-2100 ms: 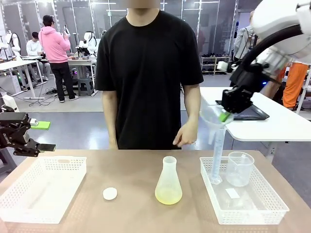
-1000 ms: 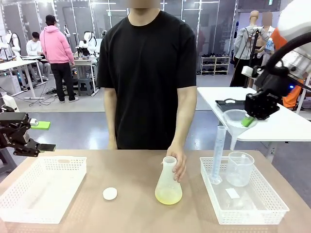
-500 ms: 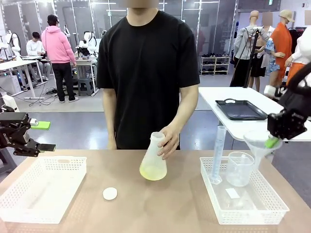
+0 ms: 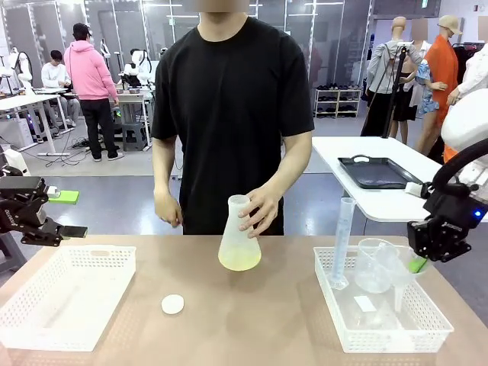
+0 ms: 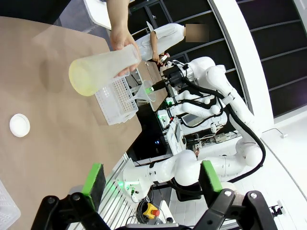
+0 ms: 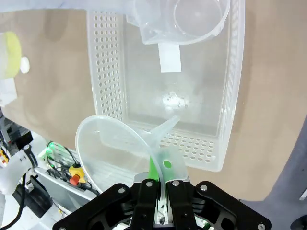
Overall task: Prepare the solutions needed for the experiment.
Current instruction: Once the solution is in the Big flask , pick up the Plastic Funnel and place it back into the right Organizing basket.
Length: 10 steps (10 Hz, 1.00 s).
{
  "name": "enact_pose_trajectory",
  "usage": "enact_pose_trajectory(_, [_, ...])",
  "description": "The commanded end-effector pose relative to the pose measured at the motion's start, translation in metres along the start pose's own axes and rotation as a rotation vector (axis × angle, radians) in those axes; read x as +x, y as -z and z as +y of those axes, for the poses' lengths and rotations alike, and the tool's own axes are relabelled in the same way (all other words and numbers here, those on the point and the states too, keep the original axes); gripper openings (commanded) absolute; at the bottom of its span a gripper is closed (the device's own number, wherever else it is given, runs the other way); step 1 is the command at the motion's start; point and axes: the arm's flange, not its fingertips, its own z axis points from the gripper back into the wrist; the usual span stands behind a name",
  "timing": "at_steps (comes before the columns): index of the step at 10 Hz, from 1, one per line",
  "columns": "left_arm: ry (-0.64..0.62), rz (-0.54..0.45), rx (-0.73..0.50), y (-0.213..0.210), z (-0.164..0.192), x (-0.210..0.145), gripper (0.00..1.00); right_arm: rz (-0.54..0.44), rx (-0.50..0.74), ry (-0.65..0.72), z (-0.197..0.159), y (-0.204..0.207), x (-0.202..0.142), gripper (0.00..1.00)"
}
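The solutions show as a shallow yellowish layer (image 4: 239, 264) in the bottom of a translucent conical flask (image 4: 238, 240). A person's hand holds this flask by its neck, tilted, just above the table's middle. In the left wrist view the flask (image 5: 101, 71) is near and large. My right gripper (image 4: 416, 264) is shut on the rim of a clear funnel (image 4: 395, 268), whose spout hangs low over the right basket (image 4: 340, 332). The right wrist view has the funnel (image 6: 120, 146) clamped between the pads of that gripper (image 6: 161, 180). At the table's left edge my left gripper (image 4: 65, 229) stands open and empty (image 5: 151, 179).
The right basket holds a tall measuring cylinder (image 4: 341, 242), a clear beaker (image 4: 372, 264) and a small white slip (image 6: 169, 58). A white round cap (image 4: 172, 303) lies on the table. An empty white basket (image 4: 23, 320) sits at the left.
My right gripper has carried the funnel down and right, to just over the right basket. The person has picked the flask up off the table and moved it left.
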Motion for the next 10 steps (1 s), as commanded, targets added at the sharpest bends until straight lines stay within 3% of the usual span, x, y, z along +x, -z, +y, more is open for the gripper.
enact_pose_trajectory(1, [0.007, -0.004, -0.019, 0.001, -0.002, 0.003, 1.0, -0.026, -0.022, 0.052, 0.012, 0.009, 0.002, 0.03])
enact_pose_trajectory(3, [0.007, -0.004, -0.019, 0.001, -0.002, 0.003, 1.0, -0.006, -0.037, 0.049, 0.018, 0.022, 0.004, 0.03])
enact_pose_trajectory(7, [0.007, -0.004, -0.019, 0.001, -0.002, 0.003, 1.0, 0.039, -0.075, 0.076, 0.029, 0.031, 0.009, 0.43])
enact_pose_trajectory(8, [0.007, -0.004, -0.019, 0.001, -0.002, 0.003, 1.0, 0.04, -0.082, 0.072, 0.032, 0.031, 0.009, 0.38])
enact_pose_trajectory(9, [0.007, -0.004, -0.019, 0.001, -0.002, 0.003, 1.0, 0.03, -0.092, 0.074, 0.033, 0.032, 0.011, 0.63])
enact_pose_trajectory(10, [0.007, -0.004, -0.019, 0.001, -0.002, 0.003, 1.0, 0.021, -0.16, 0.068, 0.035, 0.033, 0.017, 0.63])
